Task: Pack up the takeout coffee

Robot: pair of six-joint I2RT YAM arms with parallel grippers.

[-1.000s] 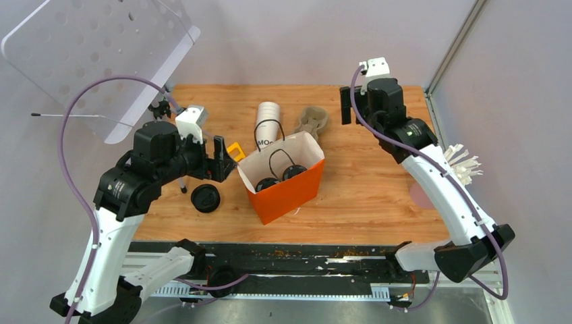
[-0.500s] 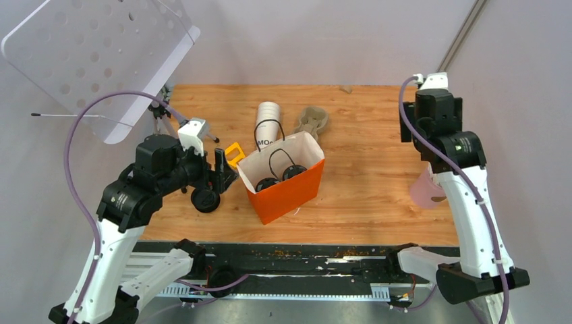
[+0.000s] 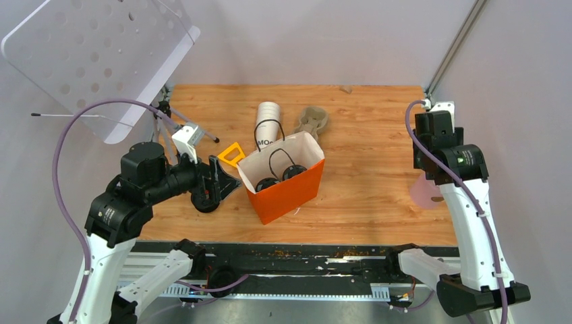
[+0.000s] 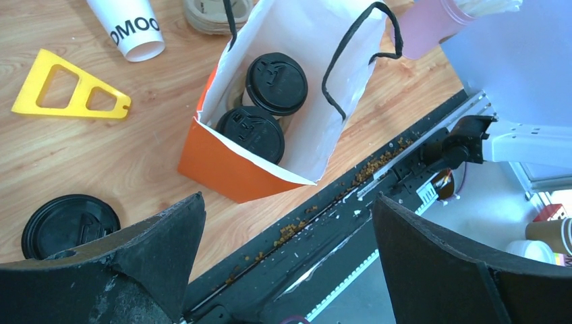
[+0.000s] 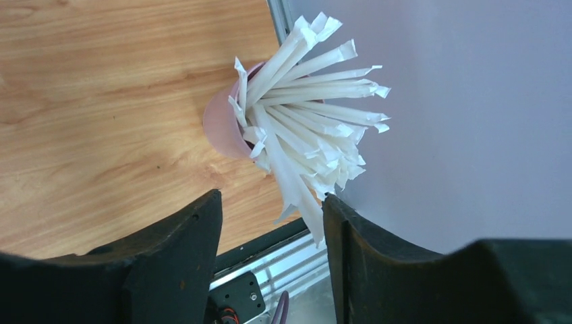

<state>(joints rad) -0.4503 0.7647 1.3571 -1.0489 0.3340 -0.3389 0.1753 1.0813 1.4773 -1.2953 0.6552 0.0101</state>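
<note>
Two takeout coffee cups with black lids (image 4: 276,83) (image 4: 251,133) stand inside the orange paper bag (image 3: 287,192), and their sides are mostly hidden. My left gripper (image 4: 287,200) is open and empty. It hovers left of the bag, above a loose black lid (image 3: 204,199). My right gripper (image 5: 271,197) hangs at the table's right edge above a pink cup (image 5: 221,125) of wrapped straws (image 5: 303,115). Its jaws stand apart, and the lowest straw tips reach beside the right finger (image 5: 351,229).
A stack of lidless white cups (image 3: 268,121) lies behind the bag beside a cardboard cup carrier (image 3: 311,121). A yellow triangular piece (image 3: 231,152) lies left of the bag. A small tripod (image 3: 164,115) with a clear perforated panel (image 3: 88,54) stands at the back left.
My right arm has swung from the back middle to the right edge over the straw cup, and its jaws have narrowed. My left arm has drawn back toward the near left, still wide open.
</note>
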